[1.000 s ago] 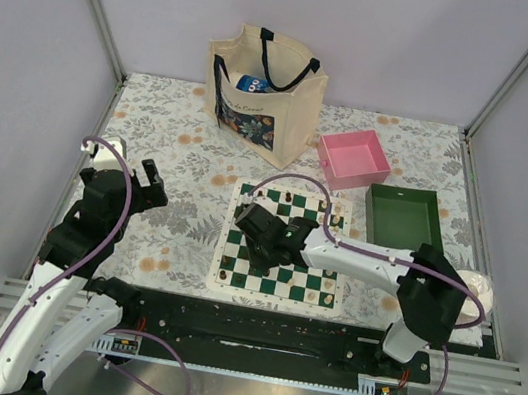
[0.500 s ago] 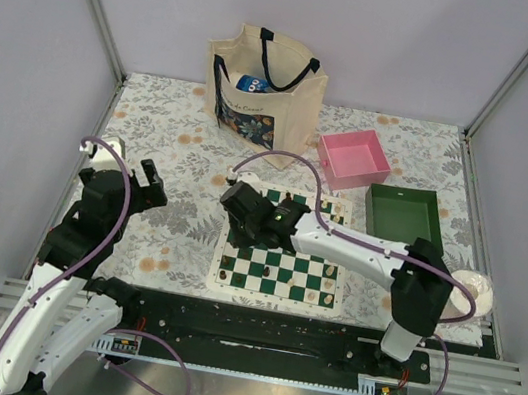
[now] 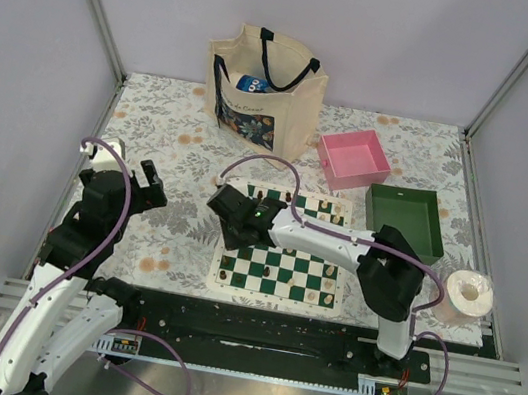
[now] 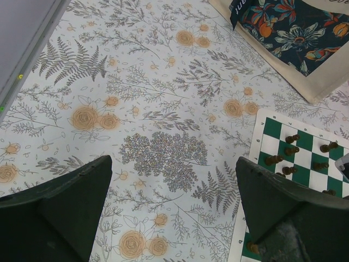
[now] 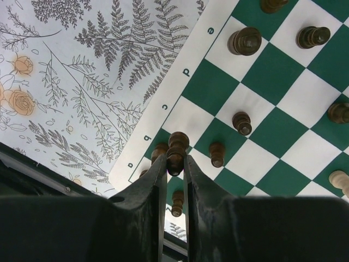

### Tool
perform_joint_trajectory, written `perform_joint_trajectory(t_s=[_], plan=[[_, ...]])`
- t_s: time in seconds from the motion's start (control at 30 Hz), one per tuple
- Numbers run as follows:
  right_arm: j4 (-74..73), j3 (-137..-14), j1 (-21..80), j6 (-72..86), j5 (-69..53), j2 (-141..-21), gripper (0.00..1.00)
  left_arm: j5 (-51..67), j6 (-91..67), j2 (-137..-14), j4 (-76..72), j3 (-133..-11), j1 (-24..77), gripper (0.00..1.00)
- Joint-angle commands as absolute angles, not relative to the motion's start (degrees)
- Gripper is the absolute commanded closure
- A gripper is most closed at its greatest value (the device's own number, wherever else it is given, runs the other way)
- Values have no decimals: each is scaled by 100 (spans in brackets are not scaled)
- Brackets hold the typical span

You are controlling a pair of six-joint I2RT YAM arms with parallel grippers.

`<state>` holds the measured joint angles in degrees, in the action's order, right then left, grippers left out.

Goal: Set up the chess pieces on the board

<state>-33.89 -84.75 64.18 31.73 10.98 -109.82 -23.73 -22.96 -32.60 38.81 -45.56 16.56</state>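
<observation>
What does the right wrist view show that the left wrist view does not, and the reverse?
Only the right wrist view: the right hand shut on a dark chess piece, a cream piece and the border letters. Only the left wrist view: the open left hand and a corner of the tote bag. Both: the floral tablecloth, the chessboard and standing dark pieces.

Tbl (image 3: 154, 128) w/ board (image 3: 271, 276), bag (image 3: 266, 96), trays (image 3: 353, 160) (image 3: 403, 217)
</observation>
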Motion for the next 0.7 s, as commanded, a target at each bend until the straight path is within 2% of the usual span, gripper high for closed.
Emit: perform_joint_trajectory(t_s=[0.0,0.67], plan=[[-3401,-8798,6460,3111,1195,-11153,83,-2267,-2347,-3217,3542,-4544,1617,1],[-3384,-8912,6276,3076,1266,-11303,81,-2153,-2347,-3252,3507,-4553,1556,1]])
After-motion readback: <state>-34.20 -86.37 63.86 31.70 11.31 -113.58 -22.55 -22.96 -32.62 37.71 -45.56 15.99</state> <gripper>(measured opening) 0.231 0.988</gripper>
